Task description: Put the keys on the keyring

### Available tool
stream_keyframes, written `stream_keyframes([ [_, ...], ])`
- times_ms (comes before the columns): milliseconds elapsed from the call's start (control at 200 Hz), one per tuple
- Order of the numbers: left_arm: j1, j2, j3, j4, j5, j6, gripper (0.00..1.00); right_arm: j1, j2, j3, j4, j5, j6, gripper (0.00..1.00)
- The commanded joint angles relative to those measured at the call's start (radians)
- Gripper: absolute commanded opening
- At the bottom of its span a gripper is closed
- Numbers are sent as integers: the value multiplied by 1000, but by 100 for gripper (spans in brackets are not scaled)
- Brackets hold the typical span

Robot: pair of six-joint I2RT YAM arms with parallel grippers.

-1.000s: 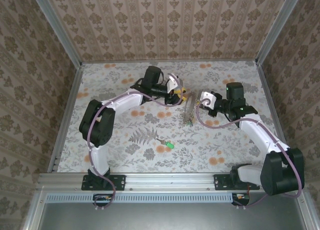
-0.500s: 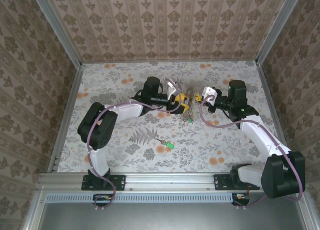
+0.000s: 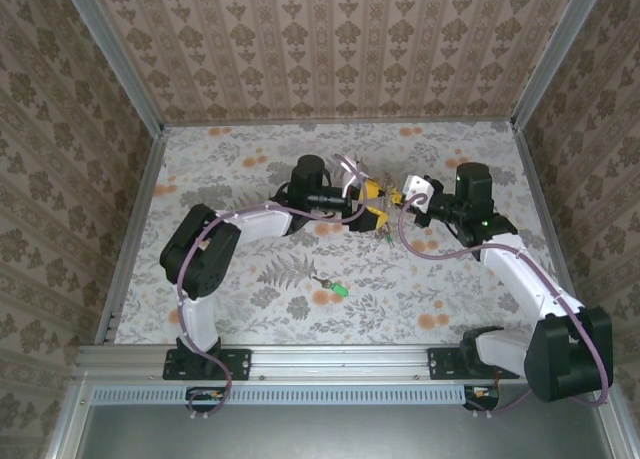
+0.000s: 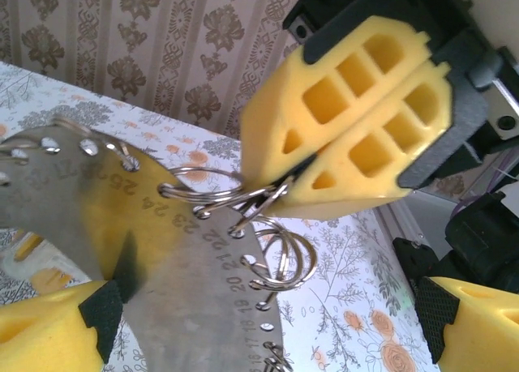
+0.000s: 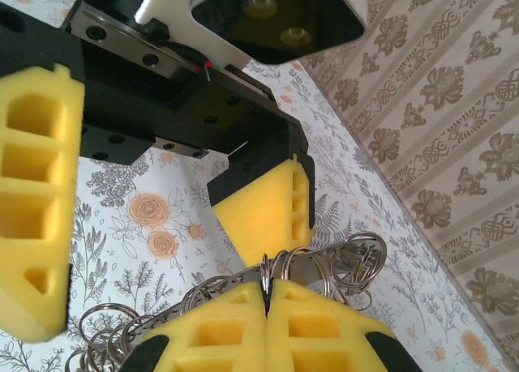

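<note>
Floral table point(image 3: 450, 289) — right hand point(image 5: 265, 291) pinches wire ring point(image 4: 251, 203); green key point(image 3: 340, 291) apart.

The top camera looks steeply down from above and behind the arm bases point(image 3: 210, 363), far enough to take in the whole tabletop point(image 3: 250, 279). The wrist cameras sit close behind the left hand point(image 4: 263, 311) and right hand point(image 5: 266, 327), facing each other and sharing the wire rings point(image 4: 258, 208) between.
</note>
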Motion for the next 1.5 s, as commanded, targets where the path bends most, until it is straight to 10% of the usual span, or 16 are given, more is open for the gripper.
stream_keyframes([
  [0,-12,25,25,12,-37,-30,97,18,-30,-10,40,14,23,0],
  [850,-36,105,3,224,-15,-97,76,32,-40,-36,154,-63,83,0],
  [1215,-22,62,-50,251,-57,-75,34,27,-30,-6,30,-68,-18,0],
  [1495,-17,17,-78,220,-62,-58,22,20,-19,44,-106,-99,-116,1],
])
